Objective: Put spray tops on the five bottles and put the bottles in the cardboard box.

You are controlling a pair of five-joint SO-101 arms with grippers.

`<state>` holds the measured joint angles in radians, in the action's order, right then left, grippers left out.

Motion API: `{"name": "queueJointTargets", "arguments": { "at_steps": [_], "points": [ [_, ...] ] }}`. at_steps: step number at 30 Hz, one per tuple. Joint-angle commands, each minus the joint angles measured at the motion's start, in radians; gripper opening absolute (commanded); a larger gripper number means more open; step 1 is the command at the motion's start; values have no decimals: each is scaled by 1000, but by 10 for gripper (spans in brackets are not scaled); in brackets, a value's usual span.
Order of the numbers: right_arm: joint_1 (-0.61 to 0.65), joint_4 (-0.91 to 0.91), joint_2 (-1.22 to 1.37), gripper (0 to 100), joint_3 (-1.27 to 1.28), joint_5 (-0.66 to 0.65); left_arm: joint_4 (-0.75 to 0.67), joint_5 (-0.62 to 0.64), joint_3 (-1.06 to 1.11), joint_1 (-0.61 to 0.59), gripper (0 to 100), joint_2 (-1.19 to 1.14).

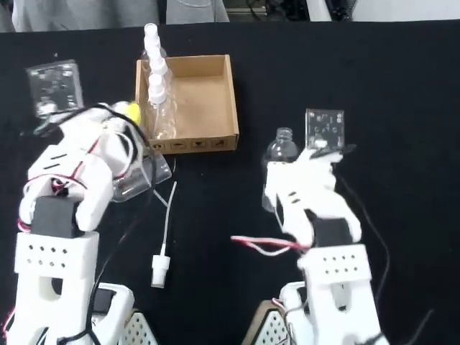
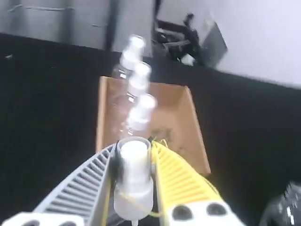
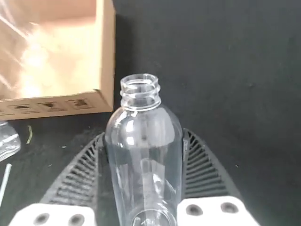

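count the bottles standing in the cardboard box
3, each with a spray top, in a row along the cardboard box wall on the left arm's side: far bottle, middle bottle, near bottle by the front wall. None looks hidden.

The left arm (image 1: 65,208) and right arm (image 1: 327,215) are showing white shells, black motor blocks (image 1: 54,215), perforated bases (image 1: 54,253) and red-and-white cables (image 1: 262,246). The left claw (image 2: 134,147) is showing one grey ribbed finger (image 2: 80,188) and one yellow; the right claw (image 3: 143,134) is showing dark ribbed fingers (image 3: 80,174) on white screw-holed mounts (image 3: 51,216).
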<state>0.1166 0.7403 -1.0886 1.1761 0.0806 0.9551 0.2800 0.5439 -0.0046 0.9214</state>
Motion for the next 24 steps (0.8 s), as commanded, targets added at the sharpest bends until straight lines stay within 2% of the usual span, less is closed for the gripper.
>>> {"name": "queueJointTargets", "arguments": {
  "at_steps": [1,9,24],
  "points": [
    [68,-3,-131,57,30,-66,-23,49,-19,-50,30,25],
    [137,-81,-278,57,159,-147,-23,103,-21,-53,30,25],
    [276,-80,-423,57,265,-290,-58,124,-44,-53,30,25]
  ]
}}
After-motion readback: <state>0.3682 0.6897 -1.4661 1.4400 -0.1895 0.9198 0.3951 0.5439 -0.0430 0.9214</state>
